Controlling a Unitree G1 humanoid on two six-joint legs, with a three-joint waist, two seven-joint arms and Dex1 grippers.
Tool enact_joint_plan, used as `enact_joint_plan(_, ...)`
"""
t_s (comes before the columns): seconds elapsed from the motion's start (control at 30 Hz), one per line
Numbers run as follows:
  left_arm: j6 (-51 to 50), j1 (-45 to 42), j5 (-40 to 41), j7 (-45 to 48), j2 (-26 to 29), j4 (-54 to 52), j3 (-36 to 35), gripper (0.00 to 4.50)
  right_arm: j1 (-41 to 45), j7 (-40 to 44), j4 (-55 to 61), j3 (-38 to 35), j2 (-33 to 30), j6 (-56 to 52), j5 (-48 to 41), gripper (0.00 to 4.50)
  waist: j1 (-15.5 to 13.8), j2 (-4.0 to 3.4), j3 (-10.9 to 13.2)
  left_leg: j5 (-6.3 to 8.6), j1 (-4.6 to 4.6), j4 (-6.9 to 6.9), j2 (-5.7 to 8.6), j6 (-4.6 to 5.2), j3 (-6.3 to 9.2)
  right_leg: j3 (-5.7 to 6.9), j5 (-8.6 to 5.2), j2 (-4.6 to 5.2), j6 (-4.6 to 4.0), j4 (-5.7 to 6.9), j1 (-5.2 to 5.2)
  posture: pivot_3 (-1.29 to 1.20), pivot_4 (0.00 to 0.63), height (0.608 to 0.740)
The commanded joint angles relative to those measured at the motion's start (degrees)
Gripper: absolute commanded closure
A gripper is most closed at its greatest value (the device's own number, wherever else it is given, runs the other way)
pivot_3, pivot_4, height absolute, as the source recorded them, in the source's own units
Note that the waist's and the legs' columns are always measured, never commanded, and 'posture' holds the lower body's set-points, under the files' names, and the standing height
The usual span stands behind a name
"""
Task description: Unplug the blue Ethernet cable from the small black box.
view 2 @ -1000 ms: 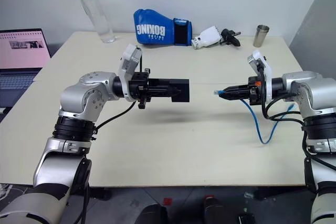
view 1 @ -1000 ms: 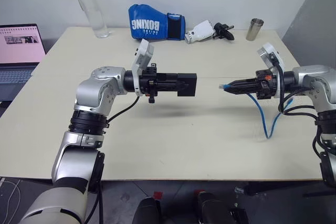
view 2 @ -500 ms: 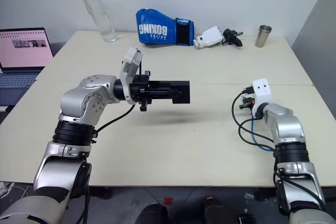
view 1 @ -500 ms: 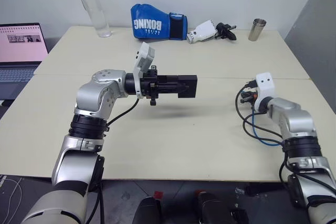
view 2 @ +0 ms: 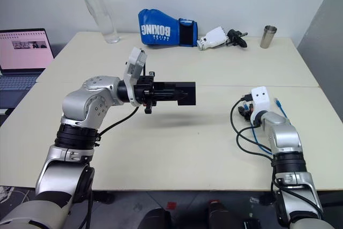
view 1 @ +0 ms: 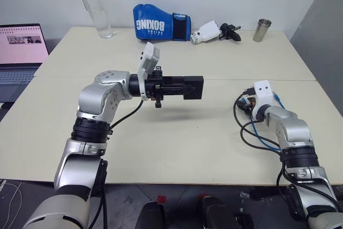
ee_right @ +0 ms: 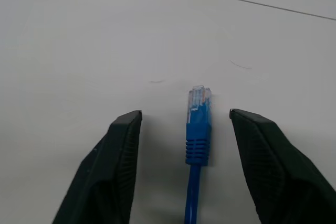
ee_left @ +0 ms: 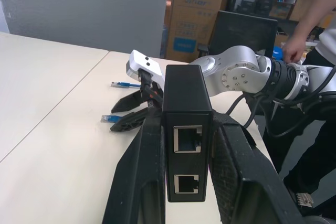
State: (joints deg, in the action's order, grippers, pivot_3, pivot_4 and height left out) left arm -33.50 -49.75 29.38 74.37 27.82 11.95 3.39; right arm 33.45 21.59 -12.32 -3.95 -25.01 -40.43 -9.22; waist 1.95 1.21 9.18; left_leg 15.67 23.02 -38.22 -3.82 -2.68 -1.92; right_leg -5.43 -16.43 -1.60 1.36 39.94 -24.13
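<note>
Silver arms w/ black cables, white wrist cams, black fingers (ee_right: 119,166).

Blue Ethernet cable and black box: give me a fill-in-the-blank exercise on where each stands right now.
1. The small black box is clamped by the ____ gripper.
2. Both ports on the box's visible edge are ____.
3. The blue Ethernet cable has its plug lying on the ____, between the jaws of the right gripper.
4. The right gripper's jaws stand ____, clear of the plug on both sides.

Missing words: left; empty; table; open
</note>
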Motion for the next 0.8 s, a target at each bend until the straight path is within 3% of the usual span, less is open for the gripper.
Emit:
enact_joint_plan(0.03, 0.28, -0.26, 1.34, -0.02, 0.20, -1.39, -1.50, 3.71, 0.17, 2.19, 7.14, -3.12, -1.61, -3.89, -3.65, 0.64, -0.03, 0.00, 0.00, 0.00, 0.00, 0.01, 0.00, 0.00, 0.00, 0.00, 0.00, 0.00, 0.00, 0.00, 0.00, 0.00, 0.150, 0.740)
enact_joint_plan(0.13, 0.66, -0.60, 0.99, 0.16, 0.79, -0.42, -1.81, 3.71, 0.28, 6.40, 12.69, -6.84, -3.63, -9.48, -9.89, 0.02, -0.07, 0.00, 0.00, 0.00, 0.00, 0.00, 0.01, 0.00, 0.00, 0.00, 0.00, 0.00, 0.00, 0.00, 0.01, 0.00, 0.150, 0.740)
enact_joint_plan(0.33, 2.41, -2.14, -0.04, -1.46, 1.29, 3.32, -3.44, 3.71, -0.26, 21.64, 26.27, -15.44, -12.86, -23.64, -31.17, 0.02, -0.15, -0.04, 0.03, 0.01, 0.00, 0.03, 0.02, 0.02, 0.05, 0.05, -0.01, 0.00, 0.01, -0.03, 0.03, 0.00, 0.150, 0.740)
enact_joint_plan(0.47, 4.82, -3.33, -2.09, -5.97, 1.36, 6.73, -4.98, 3.71, -0.49, 27.55, 33.62, -16.42, -18.74, -27.03, -40.02, 0.02, -0.12, -0.02, 0.03, 0.02, -0.01, 0.04, 0.02, 0.03, 0.11, 0.12, -0.01, -0.01, 0.02, -0.08, 0.09, 0.00, 0.150, 0.740)
enact_joint_plan(0.6, 5.78, -3.55, -3.15, -11.58, 2.20, 8.87, -7.80, 3.71, 3.56, 24.66, 37.77, -17.30, -18.34, -28.57, -47.01, 0.02, 0.22, -0.01, 0.04, 0.02, -0.02, 0.03, 0.03, 0.03, 0.11, 0.08, -0.01, -0.01, 0.02, -0.05, 0.08, 0.00, 0.150, 0.740)
enact_joint_plan(0.8, 9.27, -0.46, -7.34, -22.68, 3.00, 9.11, -10.82, 3.71, 0.89, 21.06, 40.70, -13.66, -15.10, -23.23, -46.11, 0.02, -0.09, 0.01, 0.04, 0.02, 0.01, 0.03, 0.02, 0.03, 0.14, 0.11, -0.01, 0.01, 0.03, -0.09, 0.08, 0.00, 0.150, 0.740)
